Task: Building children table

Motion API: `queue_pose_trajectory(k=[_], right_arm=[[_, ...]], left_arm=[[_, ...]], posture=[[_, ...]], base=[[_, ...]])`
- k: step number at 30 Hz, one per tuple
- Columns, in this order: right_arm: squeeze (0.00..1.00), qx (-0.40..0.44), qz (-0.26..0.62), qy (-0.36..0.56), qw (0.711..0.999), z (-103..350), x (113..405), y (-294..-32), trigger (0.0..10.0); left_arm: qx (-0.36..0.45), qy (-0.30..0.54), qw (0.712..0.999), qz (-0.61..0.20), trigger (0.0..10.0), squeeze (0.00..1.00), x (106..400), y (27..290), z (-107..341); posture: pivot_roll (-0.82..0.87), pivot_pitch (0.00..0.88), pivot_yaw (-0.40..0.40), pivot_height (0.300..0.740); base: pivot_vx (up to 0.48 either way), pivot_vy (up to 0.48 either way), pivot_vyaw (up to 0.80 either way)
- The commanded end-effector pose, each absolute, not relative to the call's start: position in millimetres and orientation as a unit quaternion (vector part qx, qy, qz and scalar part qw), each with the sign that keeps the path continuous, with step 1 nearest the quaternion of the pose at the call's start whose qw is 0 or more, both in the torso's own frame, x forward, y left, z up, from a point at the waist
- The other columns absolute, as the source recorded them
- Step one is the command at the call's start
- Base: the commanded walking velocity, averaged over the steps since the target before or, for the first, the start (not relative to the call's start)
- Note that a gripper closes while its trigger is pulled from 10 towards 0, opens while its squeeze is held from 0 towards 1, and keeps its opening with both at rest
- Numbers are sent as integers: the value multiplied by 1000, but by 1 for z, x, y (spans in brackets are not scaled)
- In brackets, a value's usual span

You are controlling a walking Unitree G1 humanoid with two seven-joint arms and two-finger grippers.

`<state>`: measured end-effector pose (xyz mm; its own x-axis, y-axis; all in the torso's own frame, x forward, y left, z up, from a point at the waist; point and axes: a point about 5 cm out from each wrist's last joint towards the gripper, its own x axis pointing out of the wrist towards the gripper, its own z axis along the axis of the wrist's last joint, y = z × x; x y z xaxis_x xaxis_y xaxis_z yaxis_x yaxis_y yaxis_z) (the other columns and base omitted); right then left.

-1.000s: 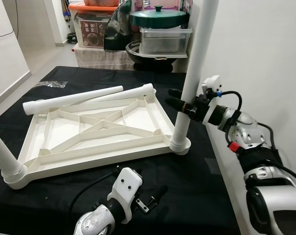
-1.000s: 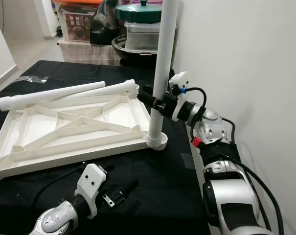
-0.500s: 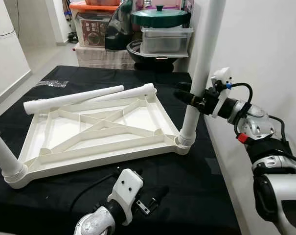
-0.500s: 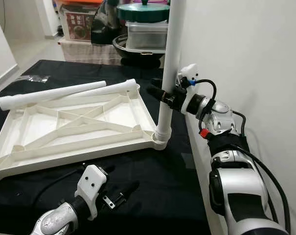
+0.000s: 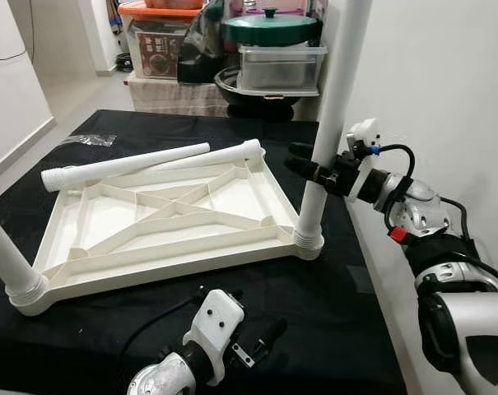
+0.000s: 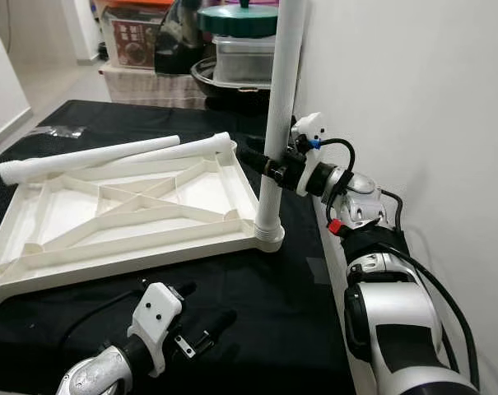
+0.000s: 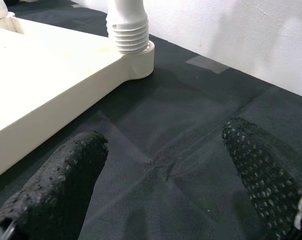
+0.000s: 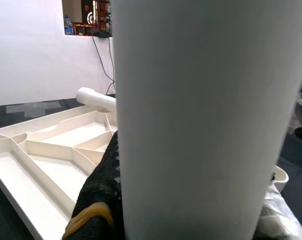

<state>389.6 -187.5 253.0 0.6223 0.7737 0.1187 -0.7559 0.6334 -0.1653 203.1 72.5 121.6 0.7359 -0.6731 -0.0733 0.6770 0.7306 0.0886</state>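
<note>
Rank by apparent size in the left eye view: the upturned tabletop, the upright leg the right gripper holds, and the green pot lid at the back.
1. Upturned tabletop, by far the largest.
2. Upright leg, clamped by the right gripper.
3. Green pot lid, smallest as seen, though its distance from the camera shrinks it.

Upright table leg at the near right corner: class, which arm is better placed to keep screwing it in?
Probably the right. The right gripper is shut on the upright leg; the left gripper hangs open over the black cloth.

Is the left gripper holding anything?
No: the left gripper hovers open over the black cloth, with nothing between its fingers.
</note>
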Motion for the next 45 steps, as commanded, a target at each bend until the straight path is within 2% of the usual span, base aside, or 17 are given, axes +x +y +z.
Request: queue_pose_trajectory(k=[1, 10, 21, 25, 36, 45], right_arm=[[0, -54, 422, -94, 900, 254, 390, -187, 0], [0, -61, 421, -91, 900, 261, 391, -193, 0], [0, -64, 413, -96, 903, 262, 394, -188, 0], [0, -64, 419, -97, 900, 265, 394, -185, 0], [0, -67, 443, -78, 891, 255, 392, -181, 0], [0, -56, 433, -62, 898, 248, 393, -184, 0]], left_arm=[[65, 18, 928, -366, 10000, 0, 200, 73, 123], [69, 14, 925, -373, 10000, 0, 196, 73, 126], [65, 11, 927, -370, 10000, 0, 190, 73, 134], [73, -13, 934, -350, 10000, 0, 198, 78, 144], [87, -49, 947, -307, 10000, 0, 210, 85, 153], [84, -27, 950, -298, 10000, 0, 208, 84, 142]], posture=[[82, 51, -37, 740], [82, 67, -35, 740], [95, 134, -35, 740], [95, 153, -35, 740], [86, 150, -40, 740], [75, 141, -42, 740]], base=[[0, 0, 0], [0, 0, 0], [0, 0, 0], [0, 0, 0], [0, 0, 0], [0, 0, 0]])
